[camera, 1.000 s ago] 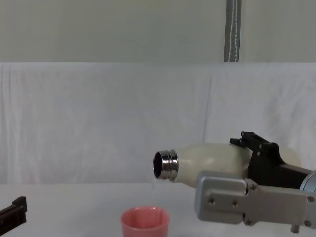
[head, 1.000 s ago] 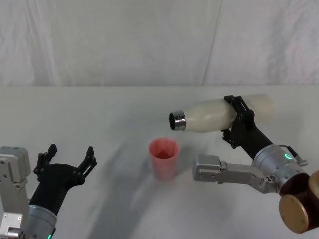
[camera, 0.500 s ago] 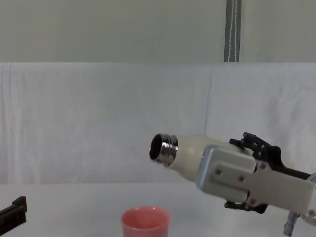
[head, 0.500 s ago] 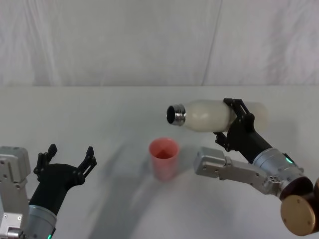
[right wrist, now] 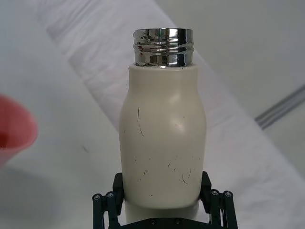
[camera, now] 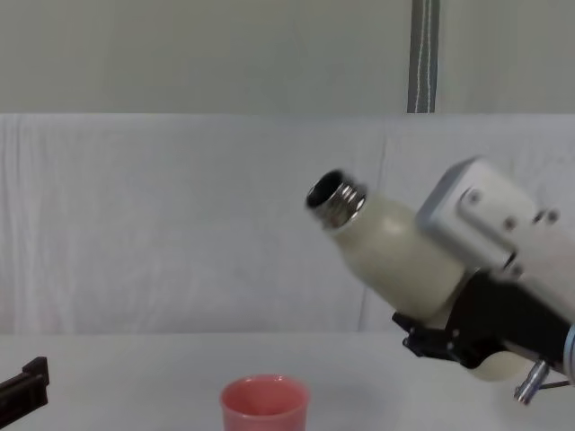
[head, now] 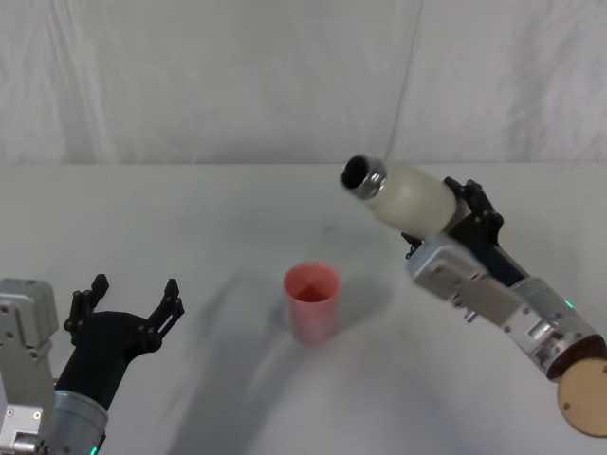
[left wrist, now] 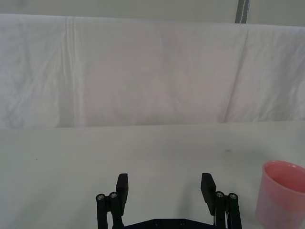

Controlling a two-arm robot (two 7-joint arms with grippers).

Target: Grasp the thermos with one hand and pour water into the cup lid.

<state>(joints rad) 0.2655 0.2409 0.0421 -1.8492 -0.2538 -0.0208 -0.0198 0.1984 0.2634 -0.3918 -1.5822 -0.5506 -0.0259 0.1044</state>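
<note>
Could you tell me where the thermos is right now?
In the head view, the thermos is held aloft by the right gripper, right of the cup lid.

Thermos (head: 410, 197): matte cream-white body flecked with fine dark scratches, topped by a shiny silver threaded neck with a dark mouth.
Cup lid (head: 312, 301): plain salmon-pink, unpatterned, a deeper red-pink inside.
Right gripper (right wrist: 162, 202): black fingers with small silver screws, on a light grey wrist block; the arm behind it is silver-grey with a green light and a tan-brown end cap.
Left gripper (head: 131, 303): black fingers on a black wrist, beside a pale grey housing with a green light.
Table (head: 190, 227): plain off-white with soft grey shadows.
Backdrop cloth (head: 237, 76): white, faintly creased in vertical folds.
</note>
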